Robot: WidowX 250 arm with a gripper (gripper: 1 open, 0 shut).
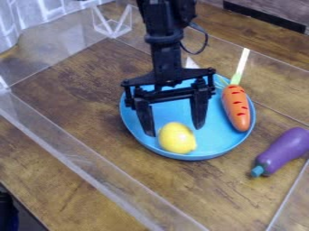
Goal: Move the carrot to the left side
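orange carrot point(237, 107), on plate's right rim

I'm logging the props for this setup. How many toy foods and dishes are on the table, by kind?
Carrot: 1
Lemon: 1
Eggplant: 1
Blue plate: 1
Total: 4

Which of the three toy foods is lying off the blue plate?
The purple eggplant, on the bare wood right of the plate. The lemon and carrot rest on the plate.
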